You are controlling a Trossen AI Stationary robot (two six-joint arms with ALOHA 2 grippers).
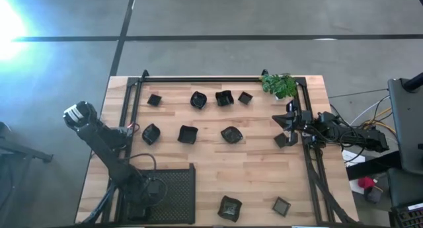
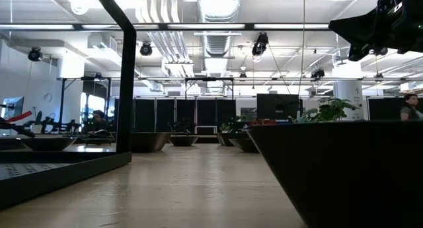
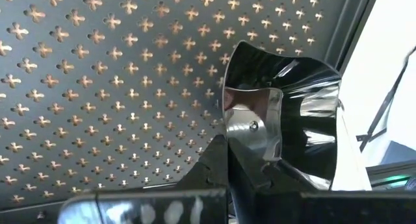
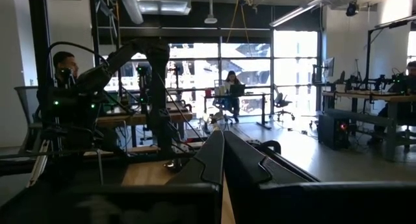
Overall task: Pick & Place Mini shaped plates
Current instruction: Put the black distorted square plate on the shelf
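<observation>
Looking down from the high view, we find the left gripper (image 1: pixel 153 188) at the lower left, half hidden over the black mesh tray (image 1: pixel 175 195), its jaws clamped on a shiny dark wavy dish (image 3: pixel 279 130) held on edge. The right gripper (image 1: pixel 289 120) sits closed and empty at right. The other mini plates (image 1: pixel 188 133) lie scattered flat across the table (image 1: pixel 258 175).
</observation>
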